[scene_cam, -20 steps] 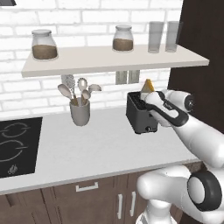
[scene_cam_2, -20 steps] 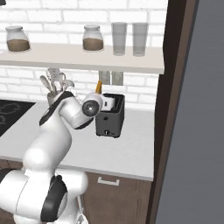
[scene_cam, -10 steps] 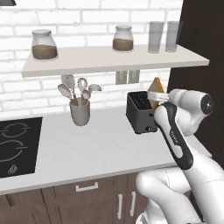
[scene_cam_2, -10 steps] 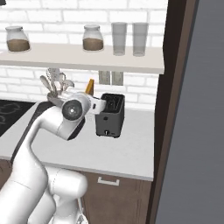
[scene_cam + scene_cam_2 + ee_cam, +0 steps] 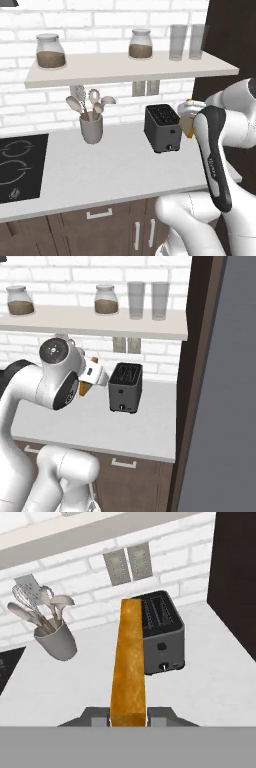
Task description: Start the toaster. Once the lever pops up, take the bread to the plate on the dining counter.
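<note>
The hand (image 5: 128,719) pinches the bread (image 5: 128,667) edge-on, now lifted clear of the toaster (image 5: 162,128) and pulled back to its right above the surface (image 5: 100,170). Toasting looks done; carrying to the plate is next, with utensil cup (image 5: 91,128) sitting far left.

The bread (image 5: 128,662) is golden-brown with a finely mottled crust. The toaster (image 5: 162,128) is dark grey-black. The utensil cup (image 5: 91,129) is plain grey. The counter (image 5: 115,170) is white; the wall (image 5: 100,20) is white brick with grey mortar lines.
</note>
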